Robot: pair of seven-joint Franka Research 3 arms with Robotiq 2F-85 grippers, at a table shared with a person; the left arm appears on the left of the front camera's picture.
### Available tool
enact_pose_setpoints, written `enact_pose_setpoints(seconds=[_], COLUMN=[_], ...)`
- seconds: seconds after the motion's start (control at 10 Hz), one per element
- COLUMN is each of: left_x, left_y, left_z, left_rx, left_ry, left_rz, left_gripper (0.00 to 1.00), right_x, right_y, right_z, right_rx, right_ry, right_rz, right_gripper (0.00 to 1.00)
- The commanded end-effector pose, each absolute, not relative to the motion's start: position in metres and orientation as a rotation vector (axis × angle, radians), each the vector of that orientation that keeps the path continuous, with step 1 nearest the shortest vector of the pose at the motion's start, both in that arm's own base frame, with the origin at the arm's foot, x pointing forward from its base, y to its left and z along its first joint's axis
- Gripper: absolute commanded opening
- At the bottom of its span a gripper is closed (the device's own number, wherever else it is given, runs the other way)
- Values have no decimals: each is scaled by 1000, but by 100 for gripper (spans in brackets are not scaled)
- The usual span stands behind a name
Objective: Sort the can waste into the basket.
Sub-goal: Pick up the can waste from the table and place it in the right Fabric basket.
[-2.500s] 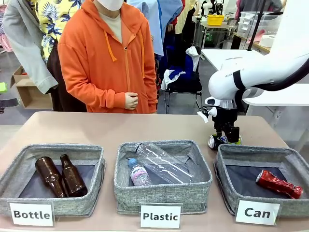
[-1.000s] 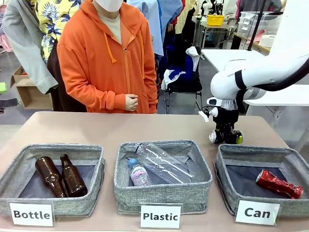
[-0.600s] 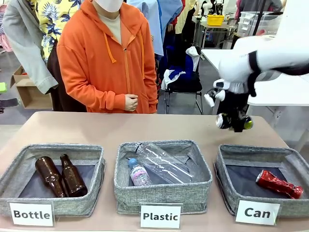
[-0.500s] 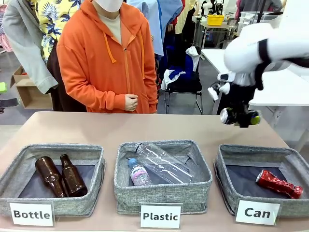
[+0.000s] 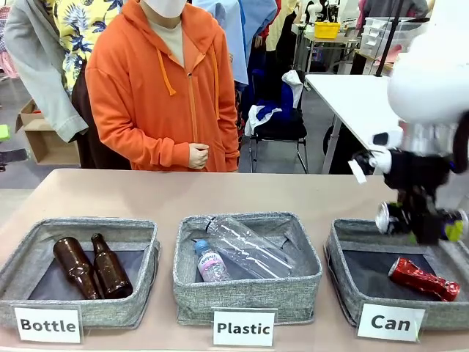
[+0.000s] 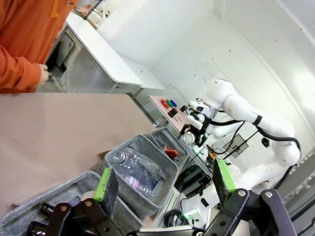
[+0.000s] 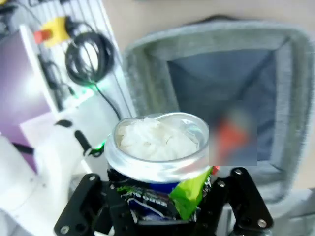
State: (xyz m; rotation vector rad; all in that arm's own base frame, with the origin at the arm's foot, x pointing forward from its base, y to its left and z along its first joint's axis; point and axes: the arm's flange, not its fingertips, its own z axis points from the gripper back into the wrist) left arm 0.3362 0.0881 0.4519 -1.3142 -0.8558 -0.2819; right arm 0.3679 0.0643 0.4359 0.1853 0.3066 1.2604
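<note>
Three grey fabric bins stand in a row on the table point(image 5: 183, 194): the "Bottle" bin point(image 5: 29, 268) with two brown glass bottles point(image 5: 91, 268), the "Plastic" bin point(image 5: 300, 275) with two clear plastic bottles point(image 5: 245, 249), and the "Can" basket point(image 5: 341, 271). One red crushed can point(image 5: 423, 279) lies inside that basket. The right gripper point(image 5: 423, 220) hangs above the basket's far side, pinching the dark blue can point(image 7: 157, 147); its body is mostly hidden by the fingers, and the red can is blurred in the right wrist view. The left gripper point(image 6: 165, 184) is spread wide, holding nothing. A person in an orange hoodie point(image 5: 161, 81) stands across the table.
</note>
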Motion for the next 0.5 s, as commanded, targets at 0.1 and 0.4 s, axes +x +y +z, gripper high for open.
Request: enact_pose_setpoints(seconds=[0.1,0.4], left_x=[336,336], left_y=[88,88], left_z=[455,455], left_rx=[-1325,-1325], left_ry=[-855,-855], left_rz=[-270,-270], left_gripper=[100,100], right_x=[357,364], right_y=[58,59], right_z=[429,432], right_rx=[187,113], right_ry=[224,206], right_rz=[1242,1244], right_gripper=[0,0])
